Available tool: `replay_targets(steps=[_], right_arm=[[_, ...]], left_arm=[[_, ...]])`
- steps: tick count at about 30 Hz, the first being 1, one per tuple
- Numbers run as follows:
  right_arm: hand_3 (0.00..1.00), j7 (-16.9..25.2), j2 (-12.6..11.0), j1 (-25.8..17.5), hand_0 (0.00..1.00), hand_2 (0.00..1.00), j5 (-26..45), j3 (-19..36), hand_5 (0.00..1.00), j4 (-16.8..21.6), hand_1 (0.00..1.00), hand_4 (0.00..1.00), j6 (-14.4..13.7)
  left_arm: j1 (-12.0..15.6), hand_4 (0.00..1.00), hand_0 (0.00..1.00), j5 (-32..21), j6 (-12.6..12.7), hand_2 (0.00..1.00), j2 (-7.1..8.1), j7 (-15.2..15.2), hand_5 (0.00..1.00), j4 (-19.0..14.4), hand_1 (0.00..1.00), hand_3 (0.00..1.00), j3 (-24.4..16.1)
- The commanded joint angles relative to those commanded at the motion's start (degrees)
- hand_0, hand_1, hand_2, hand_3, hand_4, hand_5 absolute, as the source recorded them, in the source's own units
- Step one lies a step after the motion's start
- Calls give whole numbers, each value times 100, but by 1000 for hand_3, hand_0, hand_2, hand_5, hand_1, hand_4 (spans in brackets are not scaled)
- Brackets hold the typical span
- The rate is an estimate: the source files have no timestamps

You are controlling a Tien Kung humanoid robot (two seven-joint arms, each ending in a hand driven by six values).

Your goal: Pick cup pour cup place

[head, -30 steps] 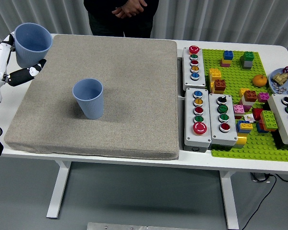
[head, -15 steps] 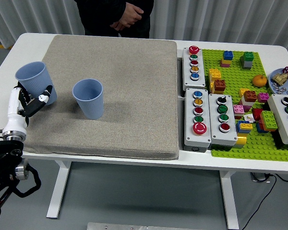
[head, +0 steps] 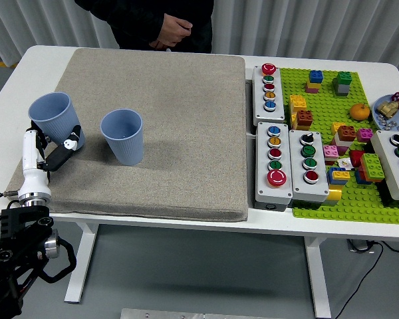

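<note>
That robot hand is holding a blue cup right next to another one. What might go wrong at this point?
The held cup sits near the left edge of the gray mat, so set down carelessly it could tip off toward the table. The left hand grips it low from one side, so it may slip or tilt. The second cup stands close by; a sideways swing could knock it over.
</note>
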Motion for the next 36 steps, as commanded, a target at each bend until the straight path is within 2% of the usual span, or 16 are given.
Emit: replay_targets(steps=[2,3,8,9,15,16,17,20,21,27,28,33,34,36], right_arm=[[643,3,-4,2,742,726,4,-5,394,0,708,228,0],[643,3,-4,2,741,725,4,-5,392,0,707,227,1],[643,10,-11,13,741,725,20,-21,392,0,707,227,-1],[642,9,-11,15,741,725,20,-24,390,0,707,227,0],[642,10,-10,16,741,725,41,-43,390,0,707,227,-2],[642,9,-7,14,742,724,42,-39,389,0,707,227,-4],[642,9,-6,13,742,724,41,-37,389,0,707,227,-4],[642,9,-5,11,742,724,36,-26,389,0,707,227,-5],[641,9,-5,11,741,724,36,-24,388,0,707,226,-5],[641,9,-8,6,741,724,13,-21,388,0,707,226,1],[641,9,-6,5,742,724,11,-17,387,0,708,227,0],[641,4,3,-8,742,724,2,-10,387,0,708,227,-1],[641,3,4,-9,742,724,1,-10,387,0,707,227,-1],[641,-1,6,-15,742,724,-13,-6,387,0,707,227,2]], left_arm=[[-4,329,542,90,0,539,-12,4,2,51,488,583,14],[-5,348,564,105,1,562,-14,4,2,59,544,592,16],[-17,348,564,400,110,562,-62,55,2,225,544,592,83],[-20,433,555,477,133,589,-74,64,2,285,568,604,110],[-31,433,555,633,137,589,-140,63,2,544,568,604,154],[-27,516,525,643,121,605,-149,63,49,577,569,612,158],[-23,516,525,646,111,605,-154,58,49,589,569,612,159],[-9,516,525,671,85,605,-161,45,49,564,569,612,144],[-5,569,495,677,77,649,-162,44,80,555,570,639,141],[9,569,495,778,-36,649,-165,84,80,541,570,639,85],[14,693,520,827,-68,712,-164,111,196,537,609,736,58],[48,693,520,912,-128,712,-169,159,196,464,609,736,-53],[50,739,546,924,-138,761,-170,171,243,449,629,792,-69],[54,739,546,976,-171,761,-170,207,243,416,629,792,-91]])
